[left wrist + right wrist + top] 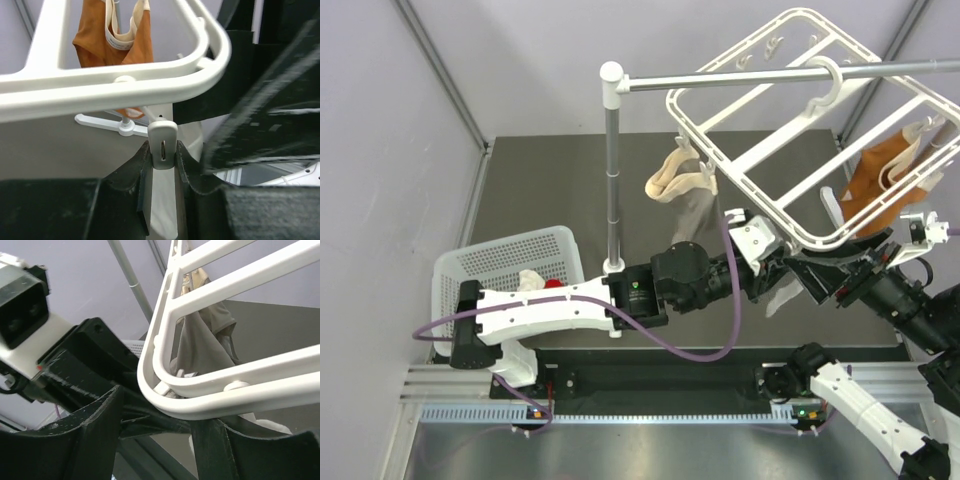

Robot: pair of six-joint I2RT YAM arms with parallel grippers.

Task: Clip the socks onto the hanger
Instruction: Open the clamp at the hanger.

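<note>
The white hanger (790, 130) hangs tilted from the metal rail. An orange sock (885, 185) is clipped at its right side and a beige sock (682, 180) at its left. My left gripper (807, 268) sits under the hanger's near corner. In the left wrist view it (163, 150) is shut on a white clip peg (162, 136) below the frame (100, 87), with the orange sock (115, 35) behind. My right gripper (850, 280) is open. In the right wrist view (157, 427) its fingers straddle the hanger's corner (165, 395). Pale fabric (782, 297) hangs below the left gripper.
A white perforated basket (480, 262) at the left holds a white sock (530, 280) and a red one (552, 284). The grey pole (612, 170) and its rail (770, 75) stand mid-table. The two grippers are close together under the hanger.
</note>
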